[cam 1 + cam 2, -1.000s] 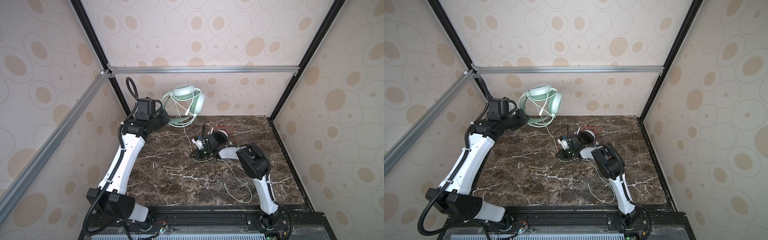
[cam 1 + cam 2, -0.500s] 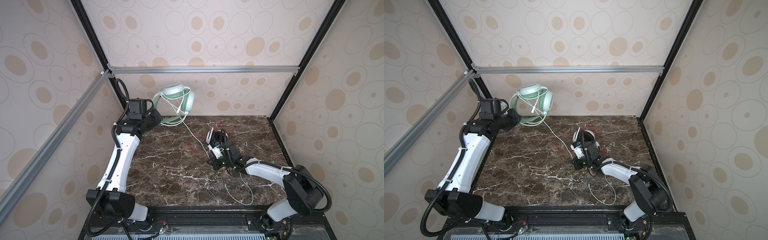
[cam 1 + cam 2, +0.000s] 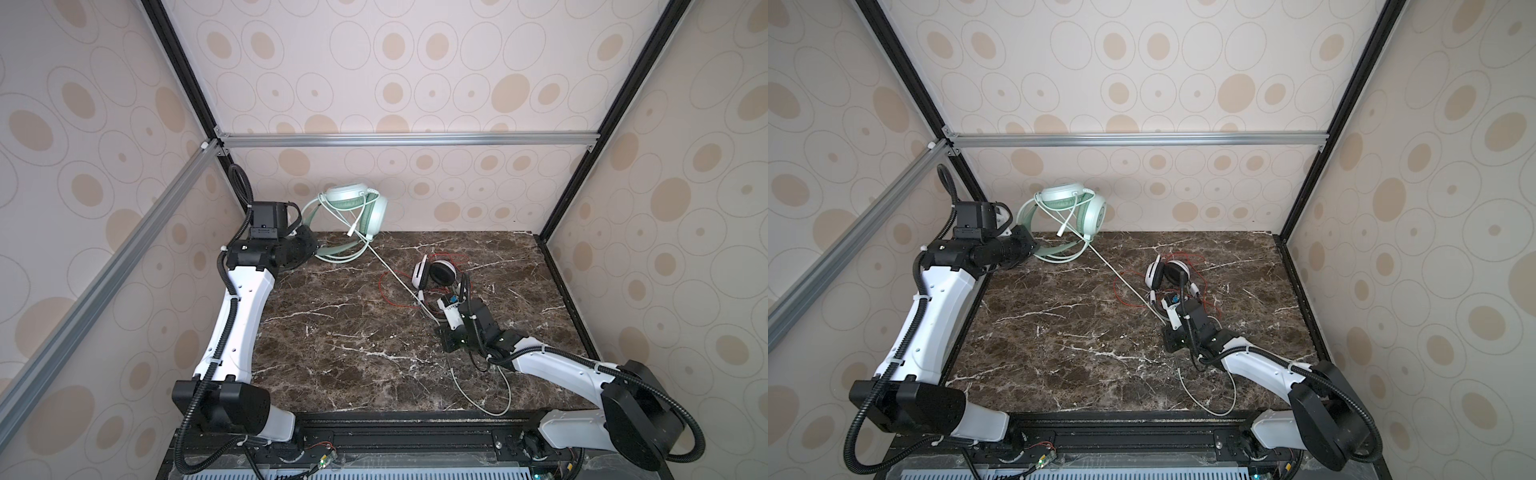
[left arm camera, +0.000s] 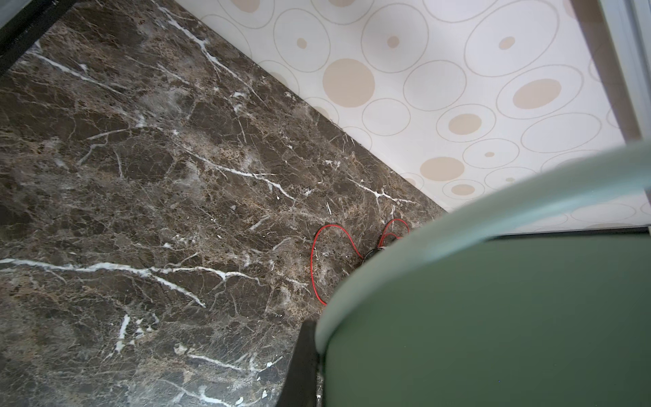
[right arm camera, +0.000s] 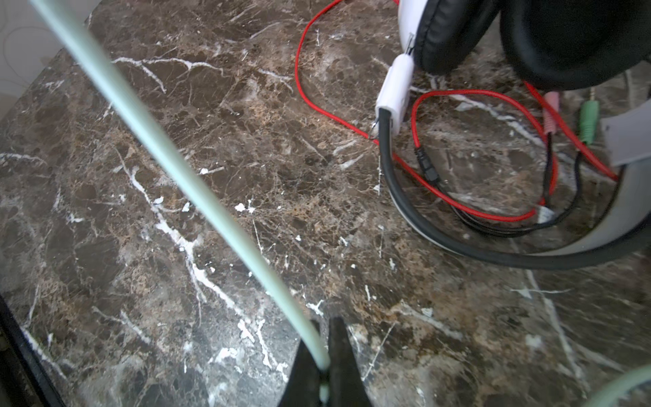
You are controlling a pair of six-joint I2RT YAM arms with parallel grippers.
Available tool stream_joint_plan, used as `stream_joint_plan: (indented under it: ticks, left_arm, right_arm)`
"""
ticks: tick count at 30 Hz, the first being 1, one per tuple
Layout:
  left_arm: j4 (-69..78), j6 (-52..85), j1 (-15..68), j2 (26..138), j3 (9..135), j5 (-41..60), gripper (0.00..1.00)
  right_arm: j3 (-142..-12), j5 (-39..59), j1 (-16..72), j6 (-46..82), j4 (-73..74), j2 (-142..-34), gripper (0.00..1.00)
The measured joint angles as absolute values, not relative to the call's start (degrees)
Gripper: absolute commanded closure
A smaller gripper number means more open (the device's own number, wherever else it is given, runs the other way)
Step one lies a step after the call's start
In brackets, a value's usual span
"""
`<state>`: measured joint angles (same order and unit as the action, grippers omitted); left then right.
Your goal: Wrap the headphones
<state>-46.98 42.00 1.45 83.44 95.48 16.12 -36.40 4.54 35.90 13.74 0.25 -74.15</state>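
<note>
The mint green headphones (image 3: 354, 210) hang clear of the marble table (image 3: 332, 345) at its back left corner, close to the patterned wall. The left gripper (image 3: 314, 250) is clenched on their headband, but in both top views the wrist body covers the fingertips, so the contact itself is not visible. In the left wrist view the headband is a blurred green mass cut off by the frame, with only one black finger (image 4: 303, 363) beside it; the ear cups fall outside that picture. The pale green cable (image 3: 395, 275) crosses the cups in a few turns, number not legible. It then runs taut and slanting down to the right gripper (image 5: 324, 368), whose jaws are pressed tight on it, as the right wrist view shows plainly. In the top views that grip lies hidden beneath the arm. Nearer the table's front edge the cable lies in a slack loop, one end passing under the right arm, the other lying on open table. The white-and-black headphones (image 3: 434, 272) lie on the table right of centre, just beyond the right gripper. Their red cable (image 3: 384, 291) lies in loose loops beside them, and the taut cable passes over it. The right wrist view cuts off their cups and headband. A pink plug (image 5: 550, 107) and a green plug (image 5: 588, 119) lie inside the headband's curve; which cable they end cannot be told.
</note>
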Motion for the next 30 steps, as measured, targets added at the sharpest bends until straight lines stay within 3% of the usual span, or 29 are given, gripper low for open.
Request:
stream_joint_plan:
  ticks: [6,17,24,30]
  left_arm:
    - [-46.5,41.0,1.2,81.9,91.8,12.5,1.00]
    - [-41.3,38.7,2.4,81.3,80.3,-2.9,1.00]
    - [-39.8,35.7,8.4,81.6,78.3,-13.0,1.00]
    - [-39.4,32.8,14.7,82.4,78.0,-18.7,1.00]
  right_arm:
    - [-37.2,0.7,37.6,12.3,-5.1,-69.3,1.00]
    - [-53.9,-16.5,55.5,-0.4,-22.9,-63.0,1.00]
    - [-66.8,-25.3,65.4,-8.6,-30.2,-65.3,1.00]
    - [-76.8,-28.8,68.1,-15.4,-32.5,-70.4,1.00]
